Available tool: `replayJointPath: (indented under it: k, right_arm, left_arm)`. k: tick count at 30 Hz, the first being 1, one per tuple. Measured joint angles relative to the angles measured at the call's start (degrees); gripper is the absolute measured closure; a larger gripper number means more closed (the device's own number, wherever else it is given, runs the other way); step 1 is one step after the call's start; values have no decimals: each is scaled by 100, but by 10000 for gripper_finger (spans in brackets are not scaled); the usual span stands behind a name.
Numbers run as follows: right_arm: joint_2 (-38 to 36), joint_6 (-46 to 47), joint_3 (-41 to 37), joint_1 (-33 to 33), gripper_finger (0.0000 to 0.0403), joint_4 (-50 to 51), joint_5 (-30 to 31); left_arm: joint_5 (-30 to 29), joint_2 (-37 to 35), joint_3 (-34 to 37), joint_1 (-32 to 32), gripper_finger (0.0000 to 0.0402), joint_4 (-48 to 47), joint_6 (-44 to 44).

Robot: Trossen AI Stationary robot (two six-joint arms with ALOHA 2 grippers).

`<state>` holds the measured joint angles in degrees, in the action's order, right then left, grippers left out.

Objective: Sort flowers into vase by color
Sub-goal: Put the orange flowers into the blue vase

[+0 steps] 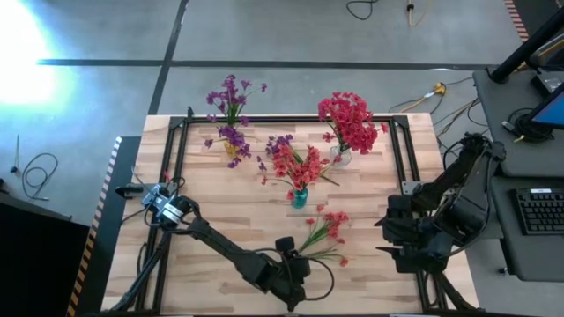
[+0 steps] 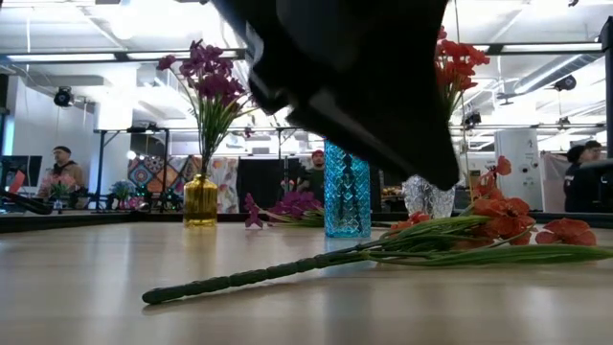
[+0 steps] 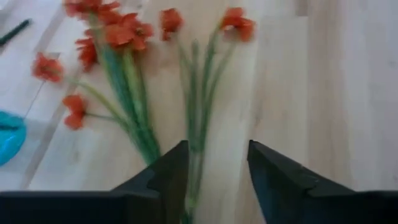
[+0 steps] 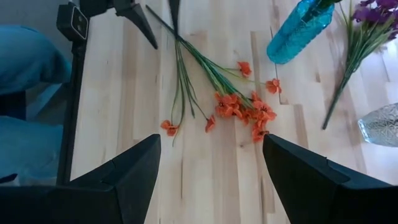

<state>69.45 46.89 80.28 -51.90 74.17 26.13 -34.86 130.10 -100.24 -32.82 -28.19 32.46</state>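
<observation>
A red flower sprig (image 1: 324, 231) lies flat on the wooden table, near the front and in the middle. Its long green stem (image 2: 239, 278) rests on the boards and its blossoms (image 4: 239, 109) point toward the far right. My left gripper (image 1: 298, 264) stands open over the stem end. Its fingers are on either side of the stem (image 3: 196, 149), and its tips hang just above the stem in the low view. My right gripper (image 4: 211, 168) waits open, raised over the table's right side (image 1: 397, 238).
At the back stand a yellow vase (image 1: 232, 151) with purple flowers, a blue vase (image 1: 300, 197) with red ones, and a clear vase (image 1: 342, 157) with red ones. A loose purple sprig (image 4: 348, 68) lies by the blue vase. People stand in the room beyond.
</observation>
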Motion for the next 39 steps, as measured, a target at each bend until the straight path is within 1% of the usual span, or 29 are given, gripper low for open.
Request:
replayJointPath:
  k: [2, 5, 7, 9, 11, 15, 19, 24, 27, 30, 33, 39]
  right_arm:
    - [0, 60, -28, 0, 129, 4, -23]
    - [0, 147, -33, 0, 129, 3, -61]
    - [0, 153, -33, 0, 129, 0, -62]
    - [0, 152, -33, 0, 129, 4, -61]
    - [0, 157, -33, 0, 129, 4, -63]
    - [0, 184, -33, 0, 129, 4, -61]
    - [0, 213, -33, 2, 129, 3, -59]
    - [0, 223, -33, 4, 129, -27, -45]
    - [0, 222, -33, 4, 129, -100, -14]
    - [0, 222, -33, 4, 129, -210, 0]
    - [0, 221, -33, 4, 129, -295, 2]
    - [0, 278, -33, 4, 129, -295, 1]
  left_arm:
    - [-261, 3, 91, 0, 218, 3, 208]
    - [-476, 85, 107, 0, 176, 127, 312]
    - [-478, 151, 107, 0, 155, 233, 320]
    - [-465, 191, 109, 7, 143, 220, 324]
    - [-459, 199, 109, 21, 138, 143, 422]
    - [-147, 199, 286, 83, 140, 139, 739]
    - [-56, 199, 701, 87, 149, 648, 964]
    - [-64, 195, 885, 79, 159, 935, 974]
    - [-69, 195, 907, 74, 173, 949, 974]
    - [-71, 186, 907, 76, 203, 871, 974]
    - [-67, 183, 902, 72, 252, 756, 977]
    - [-63, 179, 904, 63, 365, 654, 972]
